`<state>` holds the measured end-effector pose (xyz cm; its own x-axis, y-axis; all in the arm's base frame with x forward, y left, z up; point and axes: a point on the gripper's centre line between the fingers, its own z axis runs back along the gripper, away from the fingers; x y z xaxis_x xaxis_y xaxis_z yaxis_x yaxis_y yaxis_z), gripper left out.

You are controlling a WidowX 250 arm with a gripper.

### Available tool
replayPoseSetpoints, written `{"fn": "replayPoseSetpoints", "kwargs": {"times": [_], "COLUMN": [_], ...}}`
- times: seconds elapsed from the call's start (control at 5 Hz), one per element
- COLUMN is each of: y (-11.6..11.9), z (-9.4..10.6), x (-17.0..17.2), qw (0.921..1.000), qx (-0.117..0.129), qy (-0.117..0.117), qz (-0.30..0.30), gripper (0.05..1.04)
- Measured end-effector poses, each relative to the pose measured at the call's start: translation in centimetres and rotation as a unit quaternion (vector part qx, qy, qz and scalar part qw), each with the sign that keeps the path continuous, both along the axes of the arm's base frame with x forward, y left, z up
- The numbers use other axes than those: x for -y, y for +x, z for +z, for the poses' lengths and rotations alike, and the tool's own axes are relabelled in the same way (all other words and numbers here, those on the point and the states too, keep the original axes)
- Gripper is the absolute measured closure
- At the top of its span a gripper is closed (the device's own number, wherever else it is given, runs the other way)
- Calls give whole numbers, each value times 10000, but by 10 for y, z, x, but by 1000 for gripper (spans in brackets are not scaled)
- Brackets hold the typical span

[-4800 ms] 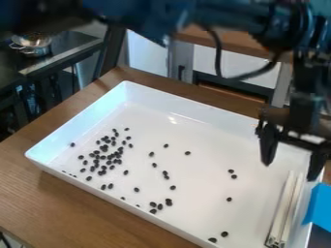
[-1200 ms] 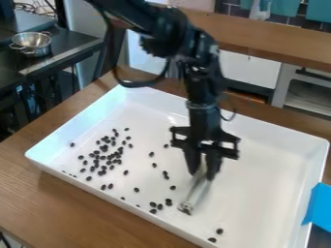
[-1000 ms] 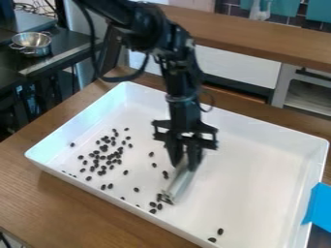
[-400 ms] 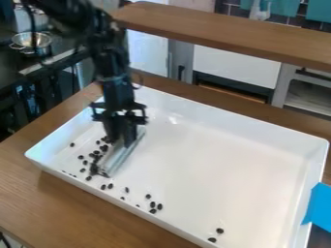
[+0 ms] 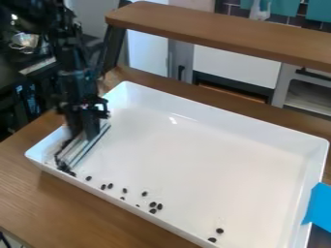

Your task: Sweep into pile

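reaches down from the upper left, nearly upright, with the gripper (image 5: 85, 132) closed on a long pale strip (image 5: 79, 149). hangs just beside the short wall of the white tray (image 5: 219, 160), with broad floor to the gripper's right in view. has dark beans (image 5: 67, 168) bunched along the strip, just below the gripper, and strays farther right, near the long front wall.

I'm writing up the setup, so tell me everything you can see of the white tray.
The white tray is a large, shallow rectangle with rounded corners and low, sloping walls, glossy like plastic or enamel. It sits flat and upright on the wooden table. Dark beans lie inside along its near side, a pale bar stands at its left end, and a blue piece overlaps its right wall.
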<state>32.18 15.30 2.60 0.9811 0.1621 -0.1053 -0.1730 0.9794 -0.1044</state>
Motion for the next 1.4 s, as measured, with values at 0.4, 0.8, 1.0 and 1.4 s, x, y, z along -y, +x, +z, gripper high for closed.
{"fn": "replayPoseSetpoints", "kwargs": {"times": [0.4,0.8,1.0,1.4], "y": [-5,16,17,21], "z": [14,62,71,71], "x": [29,130,168,235], "qw": [9980,9910,9888,9865], "qx": [78,442,393,554], "qy": [-620,-1265,-1437,-1517], "qz": [-4,-77,71,272], "gripper": [739,739,739,739]}}
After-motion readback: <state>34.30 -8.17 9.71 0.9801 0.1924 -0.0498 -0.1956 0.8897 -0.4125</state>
